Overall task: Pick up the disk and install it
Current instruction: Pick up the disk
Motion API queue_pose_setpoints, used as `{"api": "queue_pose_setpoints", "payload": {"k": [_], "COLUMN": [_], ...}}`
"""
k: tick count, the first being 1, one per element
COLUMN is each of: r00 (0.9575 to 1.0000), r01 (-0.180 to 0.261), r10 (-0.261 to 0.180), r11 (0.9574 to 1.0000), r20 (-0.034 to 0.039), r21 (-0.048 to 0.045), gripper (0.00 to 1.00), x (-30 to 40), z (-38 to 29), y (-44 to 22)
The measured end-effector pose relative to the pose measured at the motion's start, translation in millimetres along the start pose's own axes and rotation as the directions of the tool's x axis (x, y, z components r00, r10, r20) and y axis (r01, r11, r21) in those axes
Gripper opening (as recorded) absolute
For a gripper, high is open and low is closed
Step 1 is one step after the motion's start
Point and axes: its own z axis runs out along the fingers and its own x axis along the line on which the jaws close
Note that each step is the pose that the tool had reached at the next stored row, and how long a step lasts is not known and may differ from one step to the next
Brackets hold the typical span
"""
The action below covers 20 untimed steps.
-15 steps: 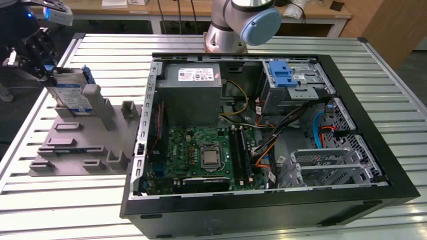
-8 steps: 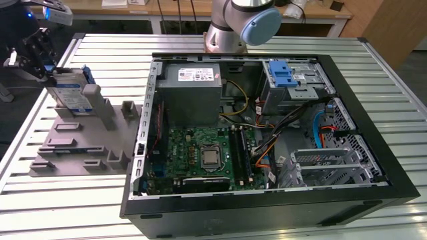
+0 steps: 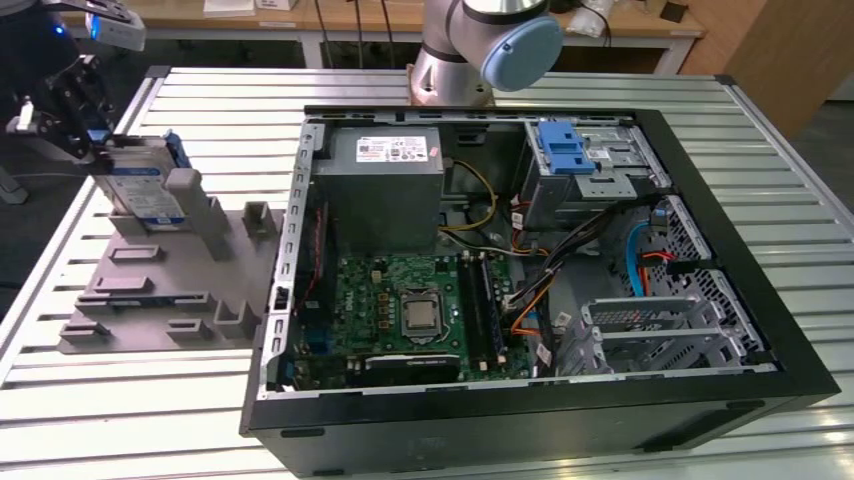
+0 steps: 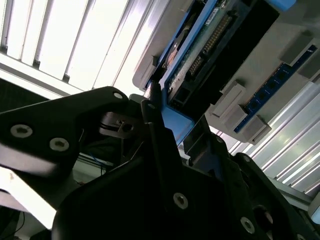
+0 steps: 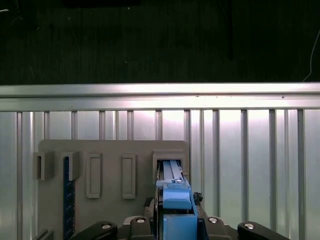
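Black computer case [image 3: 534, 440] lies open nearest on the slatted tabletop [image 3: 134, 420]. Beyond it, toward the exterior view's left, the disk [image 3: 144, 185] stands upright in a grey holder [image 3: 160, 290], with the gripper [image 5: 176, 202] fingers [image 4: 157, 140] clamped on its blue carrier.

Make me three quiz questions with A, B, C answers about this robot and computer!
1. Where is the disk? A in the grey holder beside the computer case; B inside the case; C on the floor.
2. What colour is the disk's frame? A red; B blue; C green.
3. How is the computer case? A shut; B open, insides showing; C upside down.
Answers: 1 A, it stands in the holder, at the exterior view's left of the case. 2 B, the frame shows blue in both wrist views. 3 B, the green circuit board shows.
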Motion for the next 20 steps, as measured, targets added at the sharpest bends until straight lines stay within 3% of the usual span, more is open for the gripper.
{"api": "queue_pose_setpoints", "payload": {"k": [1,2,5,7,11,20], "r00": [1.0000,1.0000,1.0000,1.0000,1.0000,1.0000], "r01": [0.000,0.000,0.000,0.000,0.000,0.000], "r10": [0.000,0.000,0.000,0.000,0.000,0.000], "r11": [1.0000,1.0000,1.0000,1.0000,1.0000,1.0000], "r20": [0.0000,0.0000,0.0000,0.0000,0.0000,-0.0001], "r21": [0.0000,0.0000,0.0000,0.0000,-0.0001,-0.0001], "gripper": [0.38,0.44,0.44,0.36,0.36,0.36], "x": [0.0,0.0,0.0,0.0,0.0,0.0], "z": [0.0,0.0,0.0,0.0,-0.5,-10.4], "y": [0.0,0.0,0.0,0.0,0.0,0.0]}}
